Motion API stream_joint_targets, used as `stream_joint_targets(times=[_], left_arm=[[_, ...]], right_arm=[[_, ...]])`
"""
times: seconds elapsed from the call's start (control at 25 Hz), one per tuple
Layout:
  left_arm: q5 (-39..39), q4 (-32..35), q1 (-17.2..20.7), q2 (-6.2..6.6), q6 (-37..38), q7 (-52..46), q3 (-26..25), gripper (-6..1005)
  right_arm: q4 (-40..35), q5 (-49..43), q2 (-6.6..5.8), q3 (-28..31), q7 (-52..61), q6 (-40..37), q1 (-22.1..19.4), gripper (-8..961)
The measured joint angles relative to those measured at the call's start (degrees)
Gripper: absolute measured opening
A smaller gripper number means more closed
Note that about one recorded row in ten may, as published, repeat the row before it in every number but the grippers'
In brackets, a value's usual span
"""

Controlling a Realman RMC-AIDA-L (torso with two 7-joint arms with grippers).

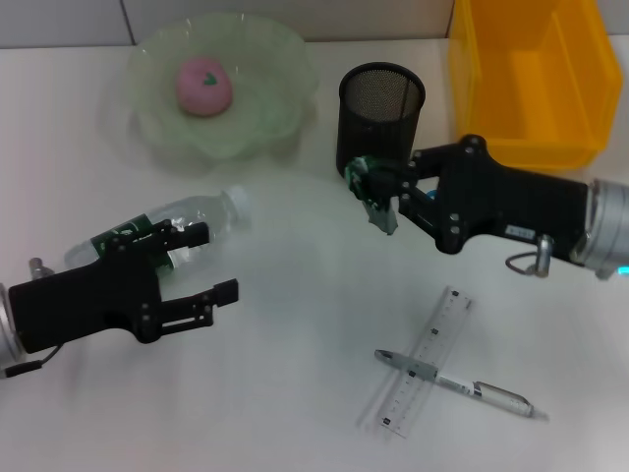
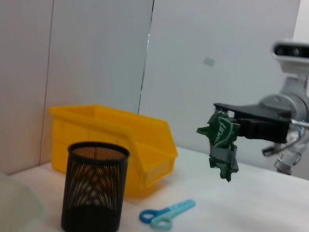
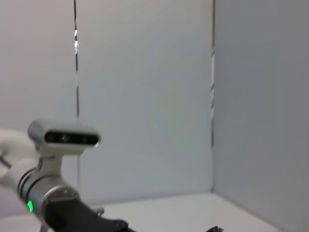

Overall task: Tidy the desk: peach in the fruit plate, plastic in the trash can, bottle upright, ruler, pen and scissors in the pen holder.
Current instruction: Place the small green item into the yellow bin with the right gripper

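Note:
My right gripper (image 1: 376, 192) is shut on a crumpled green piece of plastic (image 1: 372, 204), held above the table just in front of the black mesh pen holder (image 1: 381, 116). The left wrist view shows that plastic (image 2: 222, 147) hanging from the right gripper (image 2: 226, 126). The clear bottle (image 1: 201, 218) lies on its side at the left. My left gripper (image 1: 214, 264) is open, its far finger over the bottle's body. A pink peach (image 1: 203, 85) rests in the green fruit plate (image 1: 265, 118). The clear ruler (image 1: 418, 372) and the pen (image 1: 462, 385) lie crossed at the front right. Blue scissors (image 2: 166, 215) lie beside the pen holder (image 2: 95, 186).
The yellow bin (image 1: 536, 79) stands at the back right, behind my right arm, and also shows in the left wrist view as the yellow bin (image 2: 116, 140). The right wrist view shows walls, a strip of table and my left arm.

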Motion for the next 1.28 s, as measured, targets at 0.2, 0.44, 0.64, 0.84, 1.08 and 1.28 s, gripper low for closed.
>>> stream_joint_targets(times=[0.2,0.44,0.64,0.84,1.08,1.28], left_arm=[[0.0,0.0,-0.1,-1.78,0.0,0.6,-0.3,803],[0.0,-0.4,0.7,-3.43,-0.3,3.5,-1.7,802],[0.0,-0.6,0.9,-3.79,0.4,4.0,-2.0,802],[0.0,-0.6,1.0,-3.94,0.9,4.1,-2.0,802],[0.0,-0.6,1.0,-3.98,1.2,4.1,-2.0,802],[0.0,-0.6,1.0,-3.90,1.3,4.1,-2.0,802]], right_arm=[[7.3,2.5,0.08,1.7,-7.8,-0.9,-0.4,38],[12.9,5.4,0.13,1.7,-12.4,0.0,-0.2,38],[13.6,5.4,0.16,1.8,-12.5,0.2,-0.2,37],[13.8,5.4,0.19,1.8,-12.5,0.2,-0.2,37],[13.8,5.6,0.28,1.8,-12.5,-0.2,-0.3,37],[14.5,8.8,0.34,1.8,-12.5,0.2,-0.5,37]])
